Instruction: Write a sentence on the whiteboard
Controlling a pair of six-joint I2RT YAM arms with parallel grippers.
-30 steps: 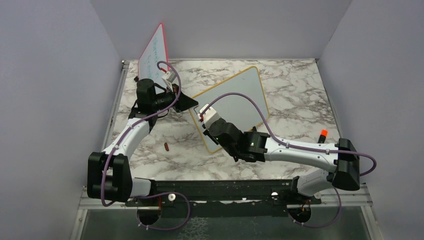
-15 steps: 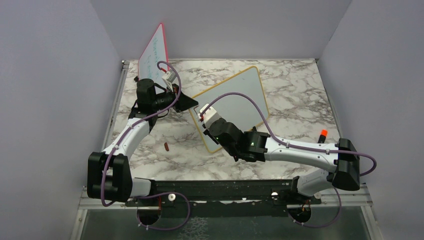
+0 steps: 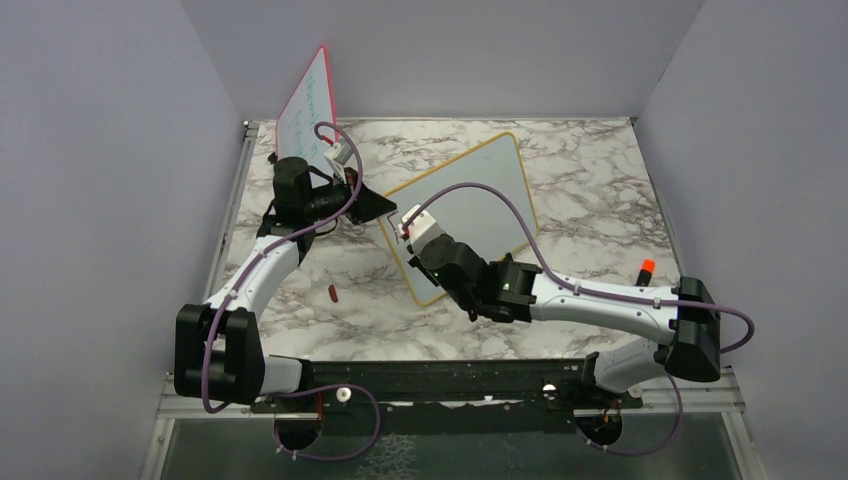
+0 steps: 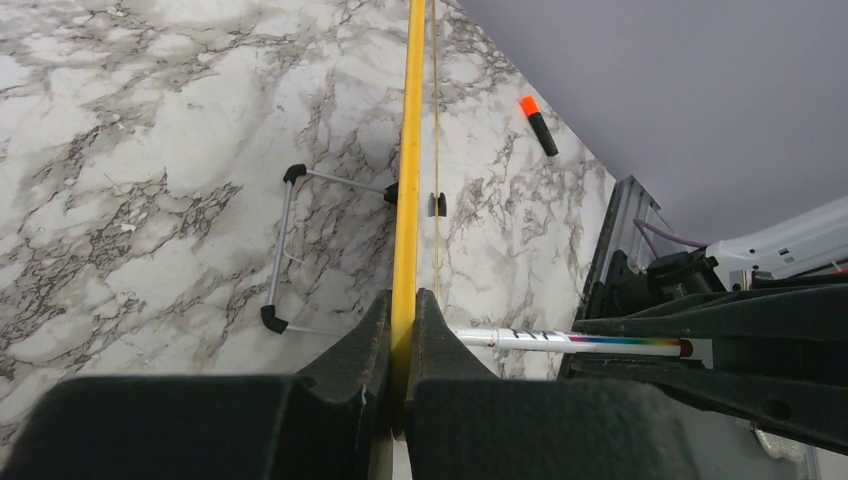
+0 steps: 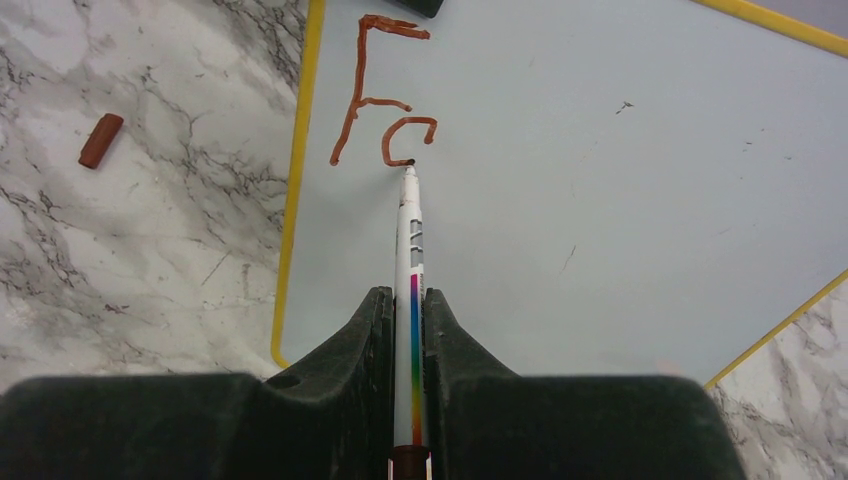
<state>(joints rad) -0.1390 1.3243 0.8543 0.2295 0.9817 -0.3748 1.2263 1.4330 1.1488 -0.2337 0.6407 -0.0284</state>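
The right jaws pinch one white marker (image 5: 409, 230), barrel print unreadable; at its tip the sentence (image 5: 372, 101) reads only "Fc", two dark red letters on the whiteboard (image 5: 600, 150). The left jaws clamp its yellow frame. One cap (image 5: 100, 140) lies on the counter (image 5: 150, 260) leftward.

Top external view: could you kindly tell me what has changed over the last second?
The right claw, shut on the marker, edged slightly rightward in view over the whiteboard. The left claw still clamps its frame; the red-framed board, loose cap and orange-tipped pen stayed put.
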